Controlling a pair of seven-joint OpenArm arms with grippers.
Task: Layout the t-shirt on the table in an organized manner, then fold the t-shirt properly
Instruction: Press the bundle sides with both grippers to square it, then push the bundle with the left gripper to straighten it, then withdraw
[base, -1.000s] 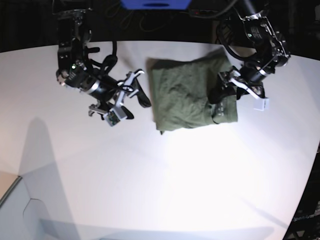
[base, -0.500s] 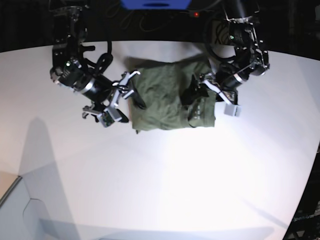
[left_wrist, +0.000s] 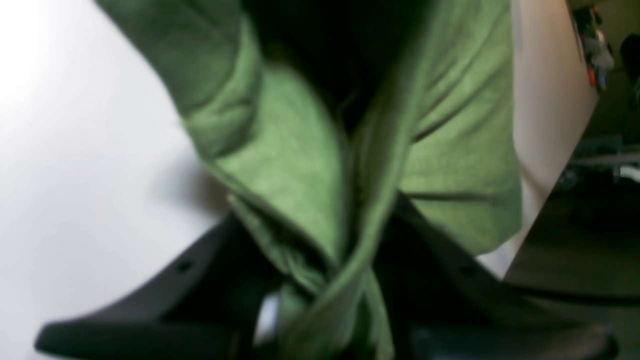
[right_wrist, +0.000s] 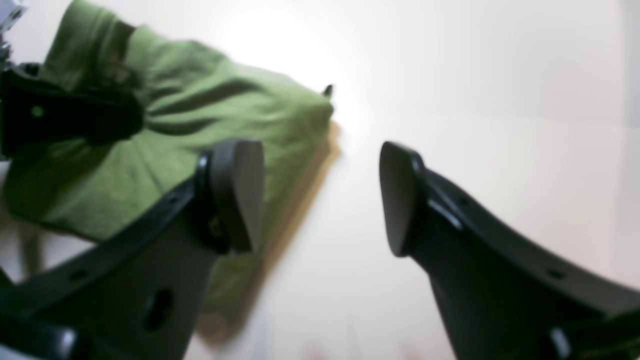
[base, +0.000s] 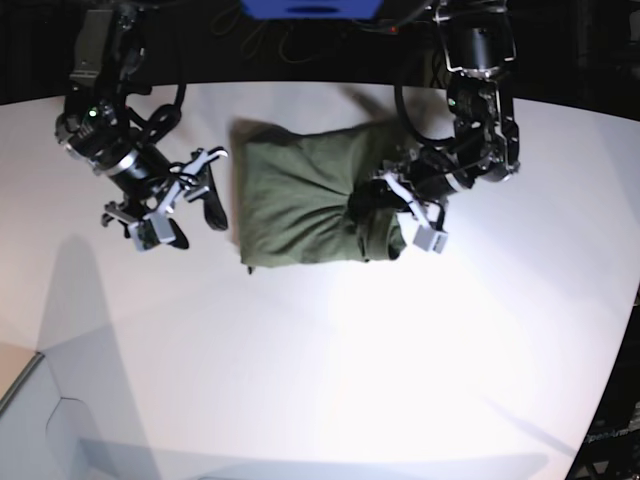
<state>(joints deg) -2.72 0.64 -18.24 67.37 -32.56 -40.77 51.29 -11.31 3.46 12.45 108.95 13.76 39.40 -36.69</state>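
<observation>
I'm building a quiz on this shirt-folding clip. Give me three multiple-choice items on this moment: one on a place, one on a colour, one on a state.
1. Where does the t-shirt lie on the table?
A. towards the far edge, between the arms
B. at the near edge
C. hanging off the side

2. What colour is the t-shirt?
A. navy
B. olive green
C. red

3. How do the grippers stand?
A. both open
B. both pinch cloth
C. left gripper pinches cloth, right gripper open

Key: 1 A, the base view shows it in the far half between both arms. 2 B, green in every view. 3 C, the left wrist view shows bunched cloth between the fingers; the right wrist view shows an empty gap.
</observation>
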